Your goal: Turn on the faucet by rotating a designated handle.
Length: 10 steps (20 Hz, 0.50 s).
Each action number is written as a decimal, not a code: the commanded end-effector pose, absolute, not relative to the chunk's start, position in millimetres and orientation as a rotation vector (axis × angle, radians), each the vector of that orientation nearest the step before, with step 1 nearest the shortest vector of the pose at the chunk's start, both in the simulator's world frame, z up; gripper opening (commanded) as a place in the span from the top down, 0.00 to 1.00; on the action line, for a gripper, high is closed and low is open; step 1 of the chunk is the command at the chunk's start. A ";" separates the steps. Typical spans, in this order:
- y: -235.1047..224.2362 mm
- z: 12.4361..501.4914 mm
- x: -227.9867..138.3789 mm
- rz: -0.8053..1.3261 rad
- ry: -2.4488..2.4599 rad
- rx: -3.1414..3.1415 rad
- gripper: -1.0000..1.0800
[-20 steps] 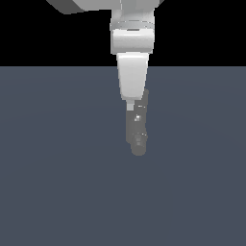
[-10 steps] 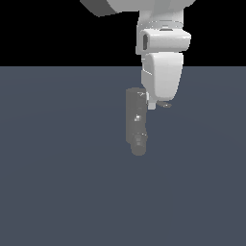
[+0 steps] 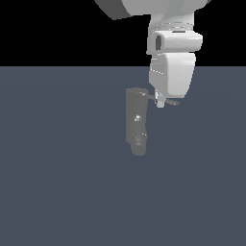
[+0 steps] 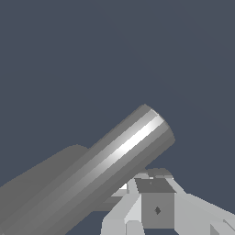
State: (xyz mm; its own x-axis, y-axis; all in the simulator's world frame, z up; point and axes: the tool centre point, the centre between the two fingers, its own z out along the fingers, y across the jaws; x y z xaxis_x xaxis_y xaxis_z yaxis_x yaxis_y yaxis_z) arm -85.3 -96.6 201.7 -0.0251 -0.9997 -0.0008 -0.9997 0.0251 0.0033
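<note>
Faucet (image 3: 136, 120): dark grey, seemingly cylindrical.

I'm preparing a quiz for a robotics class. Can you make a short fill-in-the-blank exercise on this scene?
1. The thin rod projecting from the faucet is the ____.
2. In the exterior view, the gripper is at the faucet's ____ side.
3. The handle leaves the faucet near its ____ end.

Missing words: handle; right; upper
</note>
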 end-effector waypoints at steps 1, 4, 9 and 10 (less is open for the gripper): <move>-107.5 201.5 -77.0 0.000 -2.257 2.187 1.00; -117.4 201.5 -69.4 0.000 -2.260 2.183 1.00; -133.7 201.5 -57.0 0.000 -2.265 2.177 1.00; -136.9 201.5 -54.5 0.000 -2.266 2.176 1.00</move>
